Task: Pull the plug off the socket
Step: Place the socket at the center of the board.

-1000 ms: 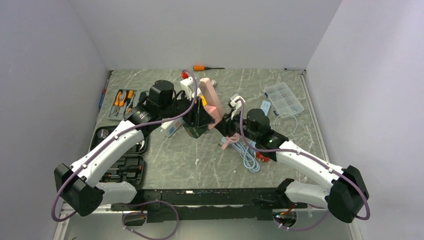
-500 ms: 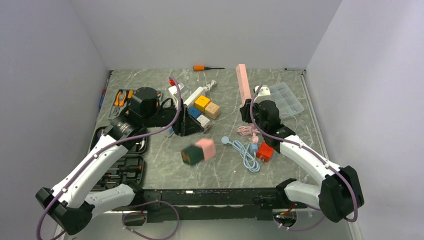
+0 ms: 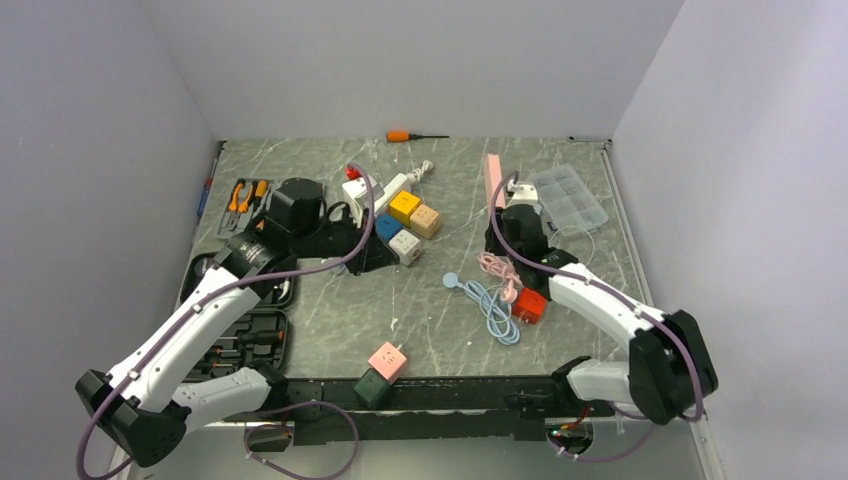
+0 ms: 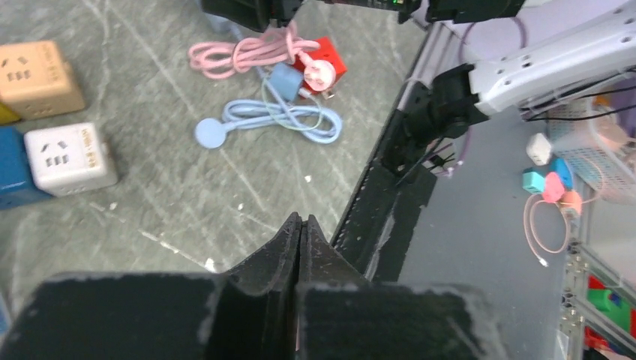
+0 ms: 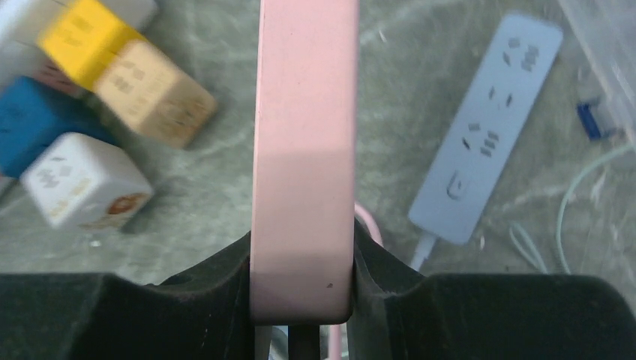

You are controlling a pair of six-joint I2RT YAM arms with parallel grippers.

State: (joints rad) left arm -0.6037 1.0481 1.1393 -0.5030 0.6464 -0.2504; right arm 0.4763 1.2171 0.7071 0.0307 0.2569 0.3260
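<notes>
The right gripper [image 5: 304, 281] clamps the long pink plastic power strip [image 5: 305, 150] near one end; the left gripper [image 4: 300, 223] is pressed closed on nothing; the pink-and-dark-green cube plug [image 3: 380, 372] lies at the near edge of the grey marbled table [image 3: 420, 320], well apart from the strip.

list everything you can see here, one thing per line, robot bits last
screwdriver: 1, orange handle, far edge
pliers: 2, orange handles, far left
tool case: 1, black, near left
white power strip: 1, white, far middle
yellow cube, tan cube, blue cube, white cube: 1 each, clustered mid-table
pink power strip: 1, pink, in the right gripper
grey-blue power strip: 1, on the table, right side
compartment box: 1, clear, far right
pink cable: 1, right of centre
light blue cable: 1, beside it
red cube: 1, by the cables
pink cube, dark green cube: 1 each, near edge
left gripper: shut, empty
right gripper: shut on the strip
</notes>
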